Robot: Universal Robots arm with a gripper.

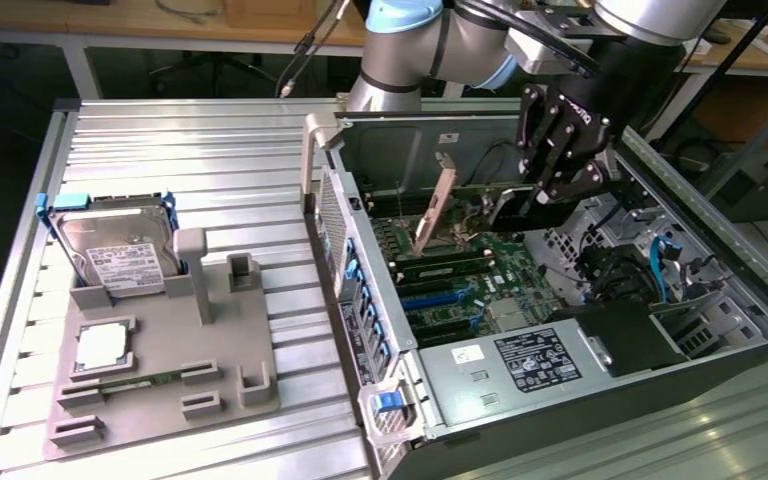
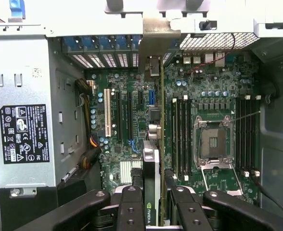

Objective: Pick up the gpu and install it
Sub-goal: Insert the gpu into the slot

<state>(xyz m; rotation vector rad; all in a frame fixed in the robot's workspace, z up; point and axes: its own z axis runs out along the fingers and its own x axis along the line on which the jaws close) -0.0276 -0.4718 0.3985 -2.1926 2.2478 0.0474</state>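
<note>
- The pincer (image 1: 511, 205) is opening around the gpu (image 1: 471, 208), letting it go. In the wrist view its two black fingers (image 2: 130, 207) are on either side of the card near its rear end.
- Gripping the flat faces leaves the card's lower connector edge free, which I judge is why it was held this way.
- The gpu sits right of centre in the upper half of the exterior view, inside the open computer case (image 1: 598, 410). It stands edge-down over the motherboard (image 1: 471, 275).
- The card stands upright between the fingers.
- The wrist view sees the card edge-on, running parallel to the long expansion slots (image 2: 117, 115). The bracket end faces the case's rear openings, an orientation that suits insertion.
- The power supply (image 1: 531, 360) lies in the case's near corner, apart from the card.
- On the exterior view's left, a hard drive (image 1: 117, 245) stands in a grey fixture (image 1: 171, 350) on the ribbed metal worktop (image 1: 184, 150), well apart from the arm.
</note>
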